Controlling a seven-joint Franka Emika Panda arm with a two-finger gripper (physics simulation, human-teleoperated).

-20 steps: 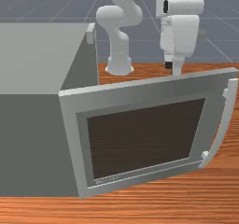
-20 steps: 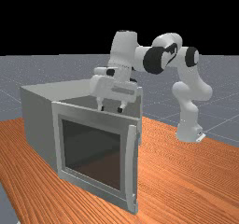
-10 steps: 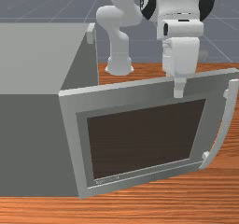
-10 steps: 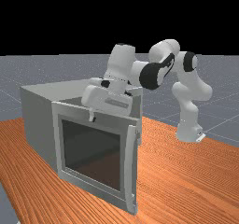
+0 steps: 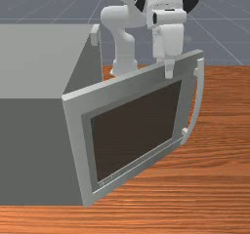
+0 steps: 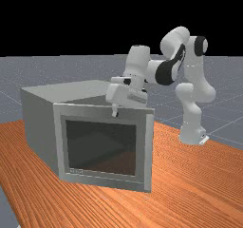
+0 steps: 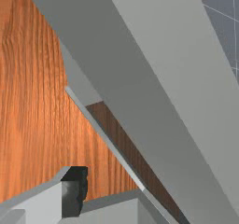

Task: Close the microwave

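The microwave [image 5: 39, 150] sat on the counter [image 5: 215, 199] at the front view's left, a plain matte-grey box with a smooth flat top and square corners. Its door [image 5: 129, 94] stood open — swung out at an angle from the box, with the upright edge nearest the front view's camera meeting the body. The door was a flat slab in the same dull grey, its broad frame slightly stepped around a dark, glassy rectangular window [image 5: 136, 130]. Along the free edge ran a slim handle [image 5: 198, 94], pale and gently bowed, fixed at its upper and lower ends. A small line of marks [image 5: 110, 180] ran under the window near the hinged side, too tiny to read. The gripper [image 5: 168, 68] was at the door's top edge, tilted and spread wide, with one pale finger [image 6: 115, 110] reaching down over the outer face; whether it touched the panel I cannot tell. In the wrist view that finger's blocky dark tip [image 7: 74, 191] showed facets, beside grey door surfaces. The white robot arm [image 6: 192, 110], rounded and smooth with black joint bands, rose from the same counter — orange-brown wood with fine, streaky grain.
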